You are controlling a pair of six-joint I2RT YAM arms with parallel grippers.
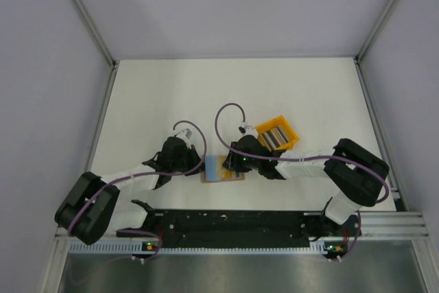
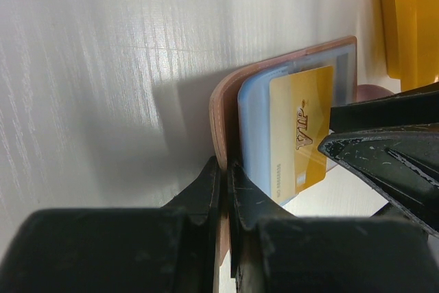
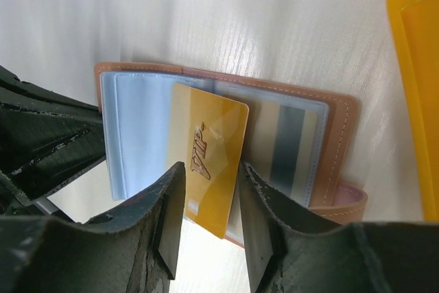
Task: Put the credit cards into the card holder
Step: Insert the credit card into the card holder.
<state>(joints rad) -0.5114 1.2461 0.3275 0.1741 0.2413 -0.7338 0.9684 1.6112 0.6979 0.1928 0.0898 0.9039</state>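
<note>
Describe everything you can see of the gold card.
The gold card is a thin, glossy plastic rectangle with rounded corners and "VIP" in darker script. It sits tilted, between the closing fingers of the right claw, its far end over the open card holder and its clear bluish sleeves. The left claw pinches the holder's cover.

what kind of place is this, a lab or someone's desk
Most likely a robot lab cell: white table boxed in by blank panels on aluminium posts, two arms bolted to a rail at its near edge, working a card holder and gold card.
</note>
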